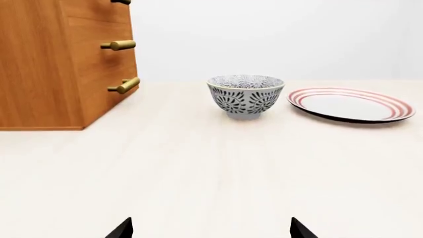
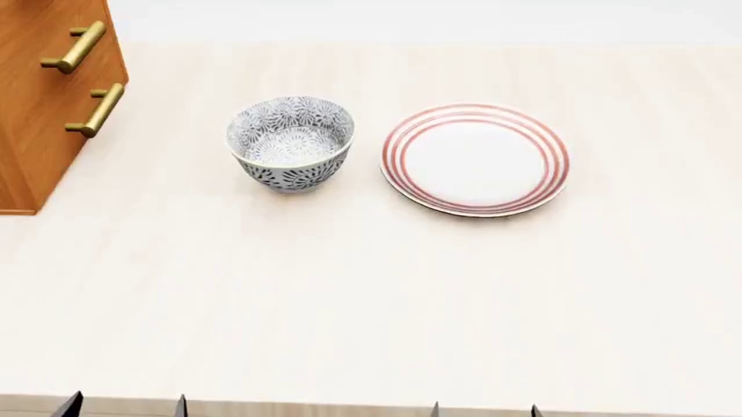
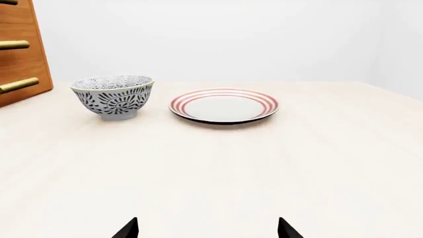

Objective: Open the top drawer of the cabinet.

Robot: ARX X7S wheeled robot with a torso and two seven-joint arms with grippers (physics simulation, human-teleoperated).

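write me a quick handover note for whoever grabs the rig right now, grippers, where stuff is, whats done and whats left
Left gripper: open, empty, low at the near table edge.
Right gripper: open, empty, likewise.
Orange-brown wooden cabinet with brass bar handles stands at the table's far left; its top drawer is barely in view, only a handle end showing.
Patterned grey bowl and red-ringed white plate sit right of the cabinet, apart from each other.
Done: nothing; no handle touched.
Left: reach the uppermost handle, grasp, pull the drawer out.

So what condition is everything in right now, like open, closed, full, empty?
cabinet: drawers in view look shut
top drawer: only its handle shows
bowl: upright, empty
plate: flat, empty
left gripper: open, holding nothing
right gripper: open, holding nothing
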